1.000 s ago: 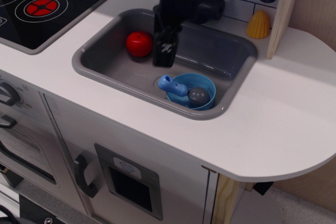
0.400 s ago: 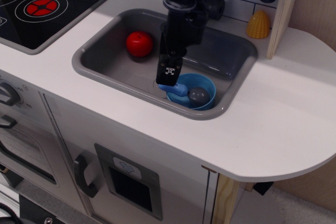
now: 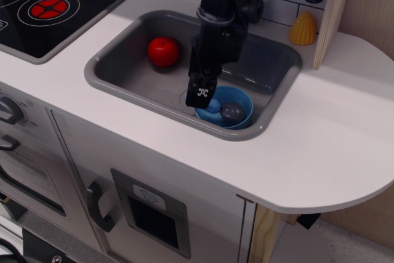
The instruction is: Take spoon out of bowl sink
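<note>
Having been lowered since a moment before, the gripper (image 3: 202, 98) covered the spoon (image 3: 226, 111) handle in the bowl (image 3: 241, 99); jaw state could not be told, grasp judged imminent.

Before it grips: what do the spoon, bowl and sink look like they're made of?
Spoon: probably plastic, matte grey scoop; handle mostly hidden by the gripper. Bowl: light-blue plastic, smooth, slight sheen. Sink: grey moulded plastic by its look, rounded corners, soft reflections.
</note>
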